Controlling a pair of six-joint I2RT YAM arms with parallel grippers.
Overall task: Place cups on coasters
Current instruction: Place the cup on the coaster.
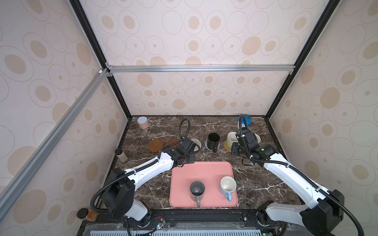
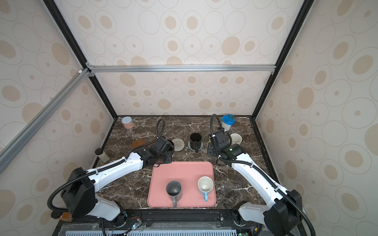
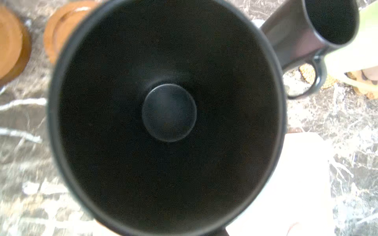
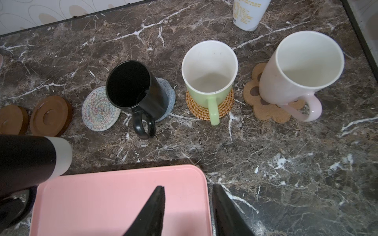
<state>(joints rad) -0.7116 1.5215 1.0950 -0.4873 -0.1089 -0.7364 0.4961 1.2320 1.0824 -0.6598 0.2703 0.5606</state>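
One black mug (image 3: 169,112) is pinched by left fingers (image 1: 189,158); right fingers (image 4: 151,212) spread, empty; jar (image 4: 248,14) print illegible.

The tabletop (image 1: 257,183) looks like polished dark marble, glossy, with white veins. The pink tray (image 1: 204,169), low in the middle of both top views, is smooth matt plastic. The black mug (image 3: 169,112) is dull matt inside. The brown disc (image 4: 51,115) looks like turned wood with a soft sheen. The tan coaster (image 4: 226,108) is rough coiled rattan, the whitish coaster (image 4: 98,110) woven cloth, the paw-shaped coaster (image 4: 270,114) grainy like cork. The light green mug (image 4: 198,98) is glossy glazed ceramic.
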